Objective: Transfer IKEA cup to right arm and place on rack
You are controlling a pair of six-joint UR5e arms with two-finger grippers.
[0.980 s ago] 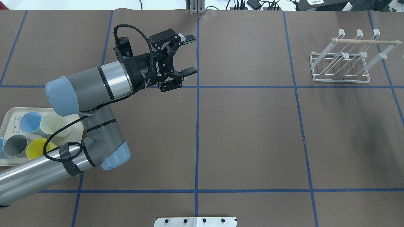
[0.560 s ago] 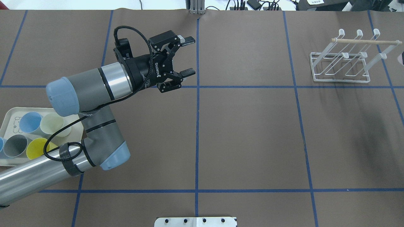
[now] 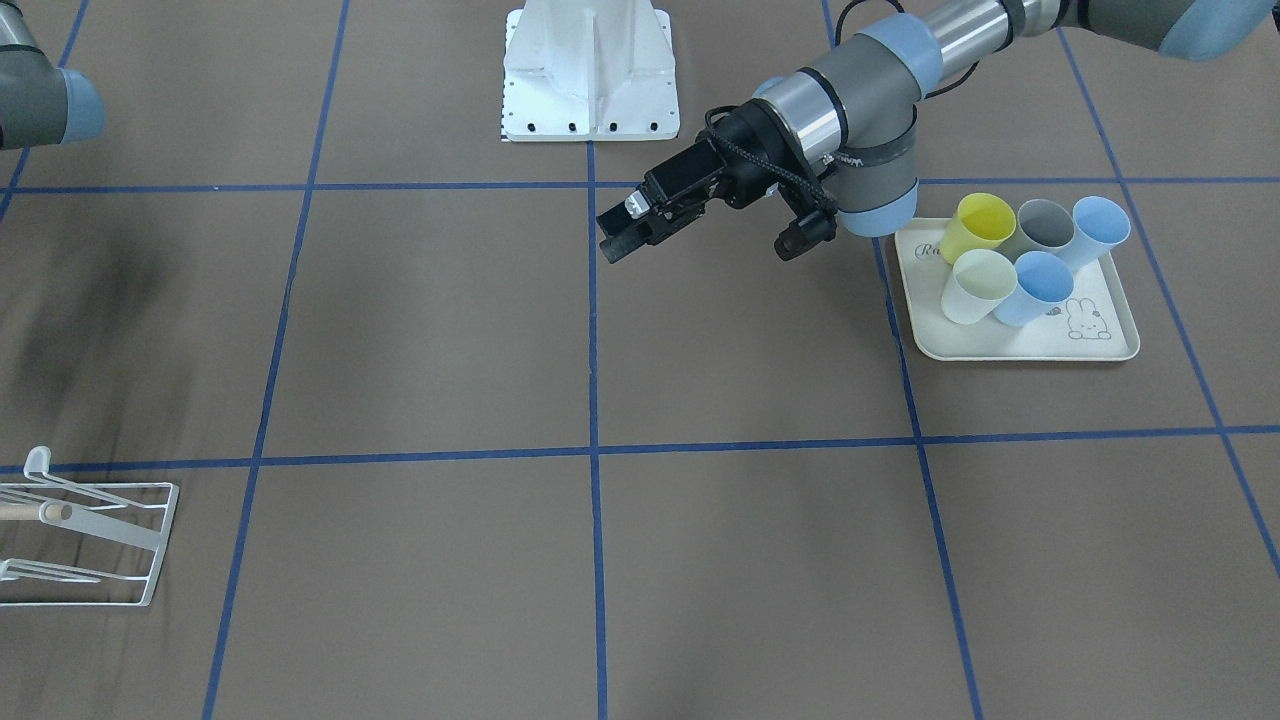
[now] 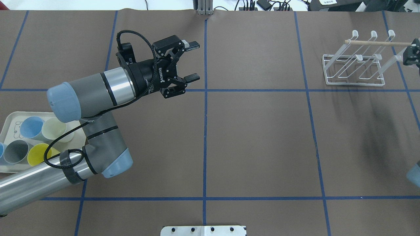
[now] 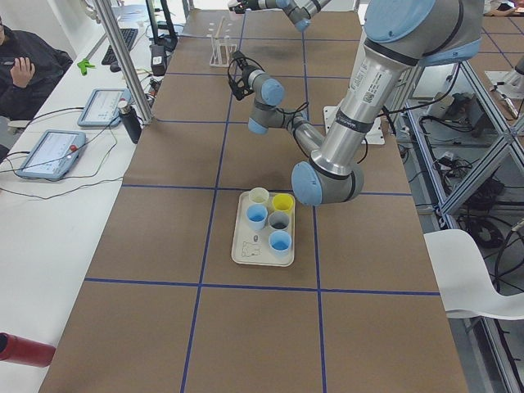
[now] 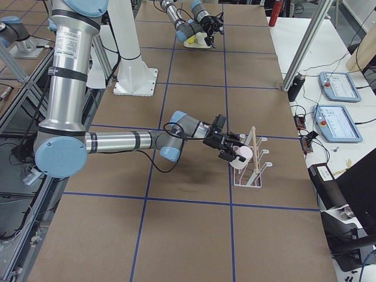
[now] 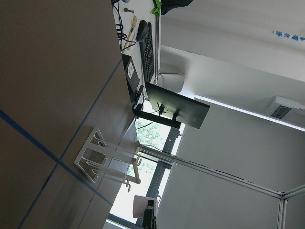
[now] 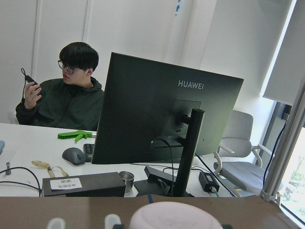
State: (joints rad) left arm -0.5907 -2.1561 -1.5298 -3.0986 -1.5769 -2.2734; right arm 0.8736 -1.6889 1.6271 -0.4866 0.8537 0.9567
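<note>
My right gripper [image 6: 234, 150] is shut on a pale pink IKEA cup [image 6: 242, 153] and holds it right beside the white wire rack [image 6: 251, 163]. In the overhead view only part of this gripper [image 4: 412, 54] shows at the right edge, at the end of the rack's [image 4: 354, 70] wooden peg. The right wrist view shows the cup's rounded end [image 8: 174, 215] at the bottom, with the rack's white prong tips beside it. My left gripper [image 4: 193, 61] is open and empty, hovering above the table near the centre line, far from the rack.
A cream rabbit-print tray [image 4: 10, 122] holds several cups, blue, grey, yellow and pale, at the table's left, partly under my left arm. The robot's white base plate [image 4: 203, 230] sits at the near edge. Blue tape lines cross the brown table.
My left gripper has drawn back a little to the left, still open. My right gripper has come into the overhead view at the right edge by the rack's peg.
</note>
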